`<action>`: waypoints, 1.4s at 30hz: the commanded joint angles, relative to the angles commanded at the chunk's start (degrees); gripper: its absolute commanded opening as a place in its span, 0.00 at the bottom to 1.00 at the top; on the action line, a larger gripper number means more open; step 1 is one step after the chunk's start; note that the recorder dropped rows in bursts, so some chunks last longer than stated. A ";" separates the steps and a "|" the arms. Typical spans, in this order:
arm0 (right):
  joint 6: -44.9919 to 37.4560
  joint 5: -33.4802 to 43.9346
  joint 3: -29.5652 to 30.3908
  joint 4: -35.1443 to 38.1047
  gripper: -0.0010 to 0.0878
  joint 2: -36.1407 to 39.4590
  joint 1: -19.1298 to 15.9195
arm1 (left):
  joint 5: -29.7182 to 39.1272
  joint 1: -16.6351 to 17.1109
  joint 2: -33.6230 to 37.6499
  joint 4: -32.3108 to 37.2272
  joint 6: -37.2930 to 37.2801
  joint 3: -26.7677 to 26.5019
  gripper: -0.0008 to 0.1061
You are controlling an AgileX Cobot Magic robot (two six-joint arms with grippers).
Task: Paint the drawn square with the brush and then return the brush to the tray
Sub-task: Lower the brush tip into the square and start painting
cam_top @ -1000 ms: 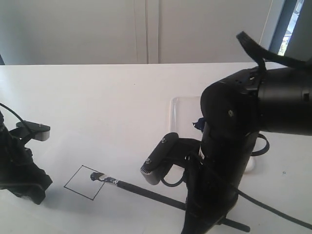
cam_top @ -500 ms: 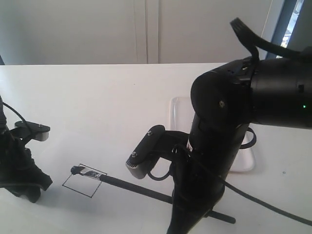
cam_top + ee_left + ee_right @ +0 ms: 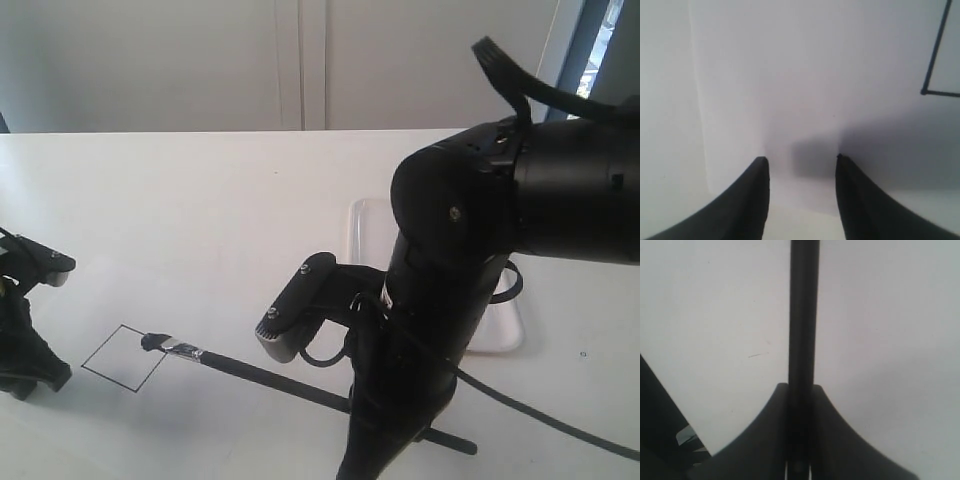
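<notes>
One brush (image 3: 270, 378) sits clamped in right pincer (image 3: 801, 390); left pincer (image 3: 800, 160), apart, flanks drawn square (image 3: 123, 358).

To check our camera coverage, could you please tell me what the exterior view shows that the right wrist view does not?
Only the exterior view: the drawn square, white inside, the tip of the brush at its edge, and the tray. Both: the right gripper shut on the brush's handle over the white table.

R arm (image 3: 480, 230) bulky matte blk, rounded joint, tiny screw (image 3: 455, 212), blk cable (image 3: 545, 425).
</notes>
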 joint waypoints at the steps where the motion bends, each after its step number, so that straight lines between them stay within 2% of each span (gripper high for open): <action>1: 0.00 -0.25 0.00 0.00 0.01 0.00 0.00 | -0.17 0.00 0.00 -0.65 0.31 0.00 0.45; 9: 0.00 -1.56 -0.36 0.10 0.01 3.92 0.00 | -0.89 0.00 0.00 -2.59 1.89 0.00 0.45; 22: 0.00 -2.06 -9.13 0.21 0.01 10.26 0.00 | -0.98 0.00 0.00 -2.95 2.16 0.00 0.45; 26: 0.00 -1.59 -10.62 0.10 0.01 12.00 0.00 | -2.36 0.00 0.10 -5.43 4.44 0.00 0.45; 35: -0.14 -1.56 -11.23 -4.71 0.01 13.81 3.43 | -2.13 0.00 1.72 -6.08 5.29 0.00 0.45; 38: 2.45 -1.82 -11.26 -8.42 0.01 14.71 4.73 | -2.25 0.00 1.72 -6.21 5.29 0.00 0.45; 42: 3.21 -3.28 -11.26 -9.66 0.01 14.93 5.38 | -2.34 0.00 1.72 -7.09 5.29 0.00 0.45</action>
